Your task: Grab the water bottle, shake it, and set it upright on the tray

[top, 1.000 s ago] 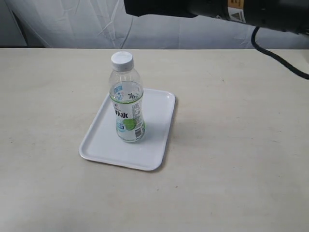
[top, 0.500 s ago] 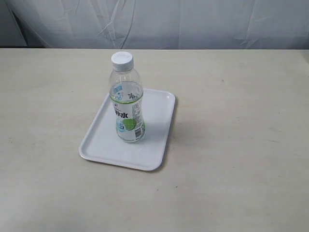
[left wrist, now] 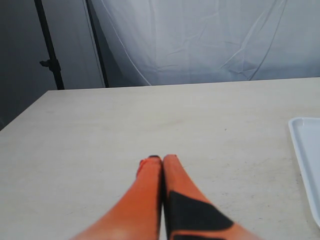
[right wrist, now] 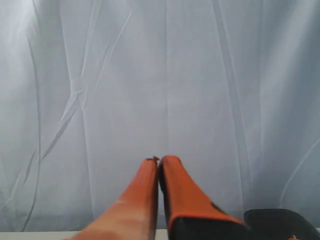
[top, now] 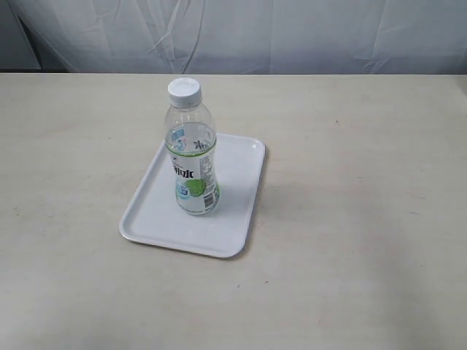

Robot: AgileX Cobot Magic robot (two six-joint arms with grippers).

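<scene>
Grippers first: left gripper is pinched together on nothing, well above the table. The right gripper is the same, facing the white curtain. Meanwhile the water bottle stands upright, capped, on the tray. Looks finished to me, so the next move is just keeping clear.

The clear bottle, white cap on and a white-and-green label round its waisted body, stands upright near the middle of the flat white rectangular tray with rounded corners and a low rim.
</scene>
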